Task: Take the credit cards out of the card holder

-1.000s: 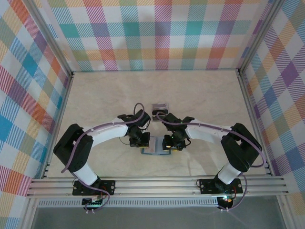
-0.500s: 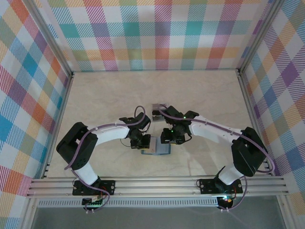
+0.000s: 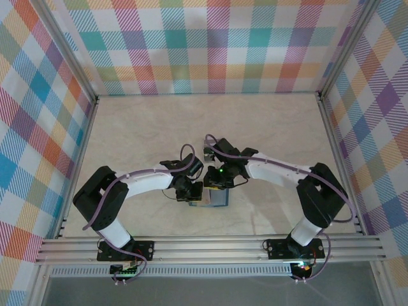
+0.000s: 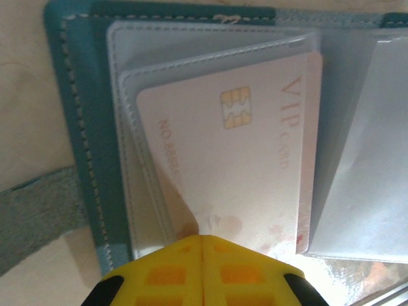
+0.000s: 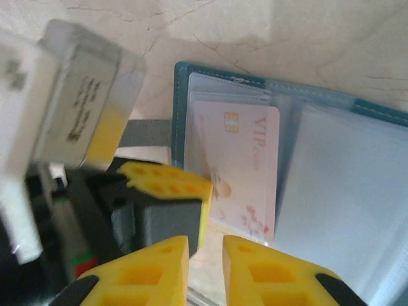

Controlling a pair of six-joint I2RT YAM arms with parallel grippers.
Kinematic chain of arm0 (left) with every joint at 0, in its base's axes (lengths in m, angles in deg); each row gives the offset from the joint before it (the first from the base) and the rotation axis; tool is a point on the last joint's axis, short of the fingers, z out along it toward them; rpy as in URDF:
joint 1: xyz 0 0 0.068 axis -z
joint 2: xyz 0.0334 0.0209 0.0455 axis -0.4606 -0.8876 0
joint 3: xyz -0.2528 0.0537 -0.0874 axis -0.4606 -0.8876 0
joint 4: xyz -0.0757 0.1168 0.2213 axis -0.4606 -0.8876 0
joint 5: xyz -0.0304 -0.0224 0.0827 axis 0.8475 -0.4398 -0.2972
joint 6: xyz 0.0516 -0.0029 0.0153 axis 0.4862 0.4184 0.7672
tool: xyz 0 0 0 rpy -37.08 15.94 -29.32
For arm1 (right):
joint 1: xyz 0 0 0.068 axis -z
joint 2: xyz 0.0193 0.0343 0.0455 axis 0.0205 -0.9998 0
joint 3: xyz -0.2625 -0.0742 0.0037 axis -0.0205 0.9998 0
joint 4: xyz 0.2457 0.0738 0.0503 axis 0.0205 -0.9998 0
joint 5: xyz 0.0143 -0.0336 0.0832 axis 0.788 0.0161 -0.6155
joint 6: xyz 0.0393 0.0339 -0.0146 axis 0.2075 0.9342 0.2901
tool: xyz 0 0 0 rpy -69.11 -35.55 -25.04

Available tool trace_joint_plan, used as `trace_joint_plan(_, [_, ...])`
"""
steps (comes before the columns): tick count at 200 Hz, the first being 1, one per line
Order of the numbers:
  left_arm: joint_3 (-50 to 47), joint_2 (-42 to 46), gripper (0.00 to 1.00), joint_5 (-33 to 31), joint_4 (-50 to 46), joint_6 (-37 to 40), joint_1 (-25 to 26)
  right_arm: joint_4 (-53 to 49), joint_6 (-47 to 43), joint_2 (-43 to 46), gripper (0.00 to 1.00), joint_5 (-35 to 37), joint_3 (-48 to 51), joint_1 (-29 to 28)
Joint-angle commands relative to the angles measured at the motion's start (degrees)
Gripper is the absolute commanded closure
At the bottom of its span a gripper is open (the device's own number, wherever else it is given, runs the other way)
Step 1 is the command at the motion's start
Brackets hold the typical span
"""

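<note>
Checked walls ring a pale marble desk. From above, we see the card holder lying open toward the desk's 6 o'clock edge, where it lay a second ago. Our left pincer stays at its 9 o'clock side. Our right pincer has swung in from 3 o'clock to the holder's 12 o'clock edge.

On the left wrist view, the left pincer is pressed shut at 6 o'clock, its tip at the near end of a pale credit card that sits in a clear pocket.

On the right wrist view, the right pincer is narrow, down from a wider set. A slim gap shows between its fingers, with nothing in it. We judge that no card is out yet, and that the right arm is lining up to pinch this one.
</note>
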Motion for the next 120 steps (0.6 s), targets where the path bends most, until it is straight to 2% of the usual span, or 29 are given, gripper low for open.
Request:
trace_joint_plan(1, [2.43,2.12,0.93,-2.9,-5.12,0.75,0.46,4.21,1.64,-2.58,0.79,-2.96,0.51,-0.48])
trace_joint_plan(25, [3.85,2.59,0.93,-4.3,-6.85,1.83,0.03,5.34,1.99,-4.8,0.81,-2.55,0.56,-0.5])
trace_joint_plan(69, [6.73,-0.57,0.93,-2.64,-6.93,4.35,-1.36,7.08,2.79,-6.7,0.83,-0.51,2.17,-0.39])
trace_joint_plan(120, [6.34,-3.71,0.94,-3.26,-5.67,5.14,-2.78,11.28,4.18,-9.54,0.82,-2.11,3.5,-0.39])
